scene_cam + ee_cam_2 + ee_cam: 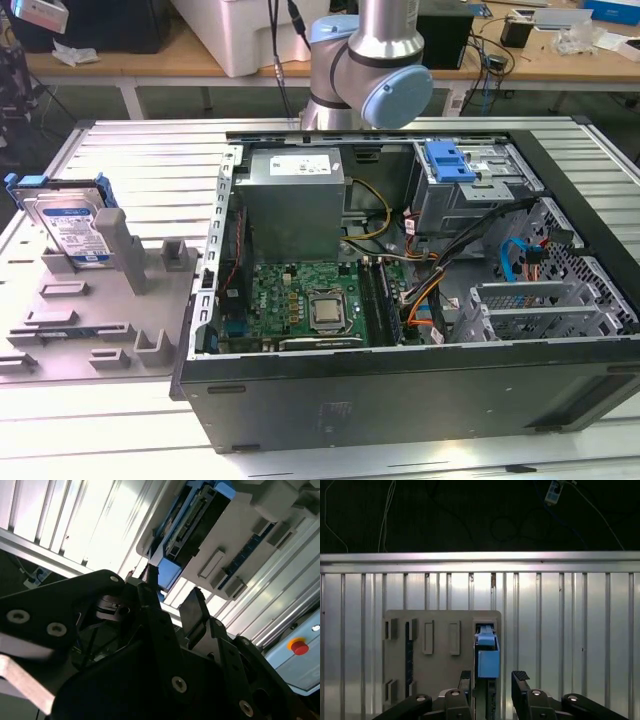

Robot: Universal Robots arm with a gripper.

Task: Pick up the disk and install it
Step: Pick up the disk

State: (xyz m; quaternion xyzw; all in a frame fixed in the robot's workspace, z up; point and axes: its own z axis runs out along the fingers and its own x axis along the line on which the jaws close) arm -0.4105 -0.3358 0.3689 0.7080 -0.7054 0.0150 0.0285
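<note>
**Disk** (72, 225): stood on edge in a slot of the grey holder (150, 300), at the exterior view's left, labelled face turned to the near side. It is outside the computer case (400, 400) and well apart from the drive cage (470, 190) at the case's far right. Not yet picked up.

**Disk, first wrist view** (487, 657): seen edge-on, with the blue frame uppermost. Its thin edge is lined up with the gap between the fingers, a little nearer one finger than the other. The flat faces are turned toward the finger pads, and the long axis runs across the line on which the jaws close.

**Gripper** (492, 677): jaws spread and empty, with nothing pinched. The disk lies beyond the fingertips, straight ahead of the gap. How far beyond cannot be told.

**Gripper, second wrist view** (172, 587): the same spread is shown, with the disk (192, 525) ahead of the tips.

**Holder** (440, 680): laid on the slatted metal table (120, 150).

**Arm** (375, 60): mounted at the table's far side.
</note>
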